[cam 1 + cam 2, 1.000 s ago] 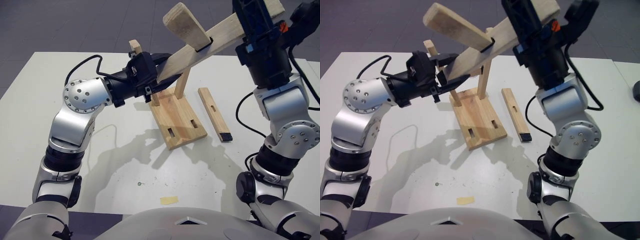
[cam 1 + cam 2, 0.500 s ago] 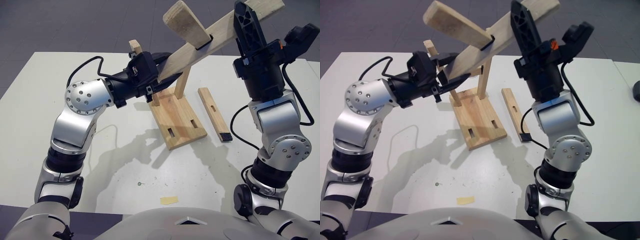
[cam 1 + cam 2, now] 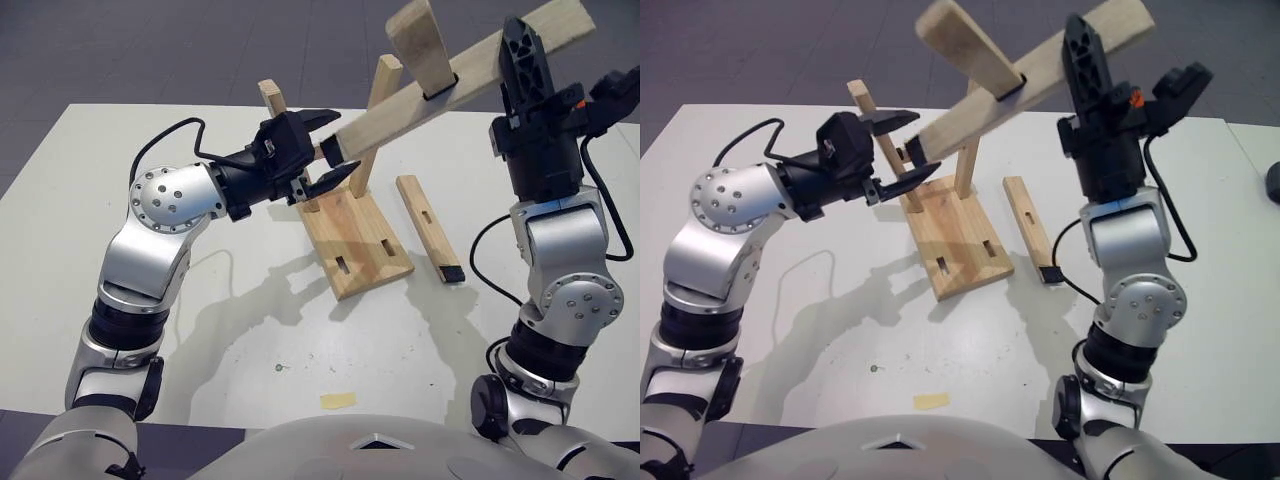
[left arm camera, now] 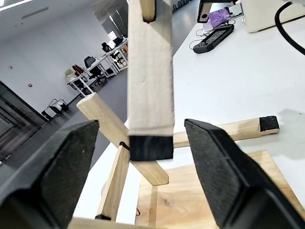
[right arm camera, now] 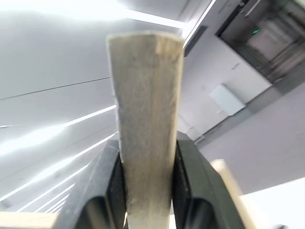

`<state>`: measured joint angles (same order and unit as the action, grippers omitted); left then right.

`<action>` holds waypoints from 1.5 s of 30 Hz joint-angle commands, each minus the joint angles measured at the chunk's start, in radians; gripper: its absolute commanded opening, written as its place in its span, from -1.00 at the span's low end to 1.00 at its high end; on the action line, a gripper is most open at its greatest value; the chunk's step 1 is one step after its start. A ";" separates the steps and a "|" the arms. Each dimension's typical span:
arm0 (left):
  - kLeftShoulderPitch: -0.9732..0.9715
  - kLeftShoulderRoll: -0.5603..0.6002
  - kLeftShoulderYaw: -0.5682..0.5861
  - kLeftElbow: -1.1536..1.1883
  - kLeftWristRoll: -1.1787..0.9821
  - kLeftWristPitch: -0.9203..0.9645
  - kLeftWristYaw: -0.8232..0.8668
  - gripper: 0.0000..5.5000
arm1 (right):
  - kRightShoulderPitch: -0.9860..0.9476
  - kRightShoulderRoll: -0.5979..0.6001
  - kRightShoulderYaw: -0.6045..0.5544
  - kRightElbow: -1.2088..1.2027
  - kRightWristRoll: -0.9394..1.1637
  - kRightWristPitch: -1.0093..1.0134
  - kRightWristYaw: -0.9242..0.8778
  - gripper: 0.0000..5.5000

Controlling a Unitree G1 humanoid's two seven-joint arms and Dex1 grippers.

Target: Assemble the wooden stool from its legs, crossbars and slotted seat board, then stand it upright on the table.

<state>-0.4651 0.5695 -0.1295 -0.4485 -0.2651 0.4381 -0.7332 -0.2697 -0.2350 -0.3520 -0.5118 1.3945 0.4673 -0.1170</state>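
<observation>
Nearest me, well in front of the seat board (image 3: 357, 240), a scrap of tape (image 3: 338, 400) lies on the table (image 3: 150, 150); it plays no part. The board lies flat with its two front slots empty, so I judge the stool about half built. A spare leg (image 3: 428, 228) lies just right of the board, within reach for later.

Two legs (image 3: 365, 170) stand upright in the board's back slots. Above the board's back edge my left gripper (image 3: 333, 143) is spread wide, one finger on each side of the black-capped end of the slanted leg (image 3: 400, 112), not touching it. I take it that I have just let go of that end, leaving the leg to my right gripper.

Up and to the right of the board, my right gripper (image 3: 1085, 60) is clamped on the slanted leg's upper part and carries its weight. A crossbar (image 3: 420, 40) sits through that leg, beyond the board.
</observation>
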 commanded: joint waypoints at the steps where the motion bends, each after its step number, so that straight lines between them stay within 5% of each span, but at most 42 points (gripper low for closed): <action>1: 0.008 0.038 0.094 0.029 -0.012 0.019 0.015 0.48 | 0.124 -0.112 -0.079 0.006 -0.015 0.043 0.031 -0.64; 10: 0.025 0.006 0.118 0.085 0.035 -0.003 0.121 0.96 | 0.292 -0.189 -0.022 0.025 -0.062 0.148 0.133 -0.64; 37: 0.025 -0.011 0.048 0.093 0.079 -0.017 0.113 0.96 | 0.177 -0.166 0.173 0.151 -0.570 0.027 0.307 -0.64; 45: 0.030 -0.007 0.041 0.108 0.099 -0.044 0.110 0.96 | 0.375 -0.242 0.389 0.119 -0.775 0.111 0.332 -0.63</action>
<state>-0.4358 0.5601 -0.0810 -0.3475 -0.1873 0.4045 -0.6197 -0.0554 -0.4454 -0.0804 -0.4428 0.7328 0.4493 0.2376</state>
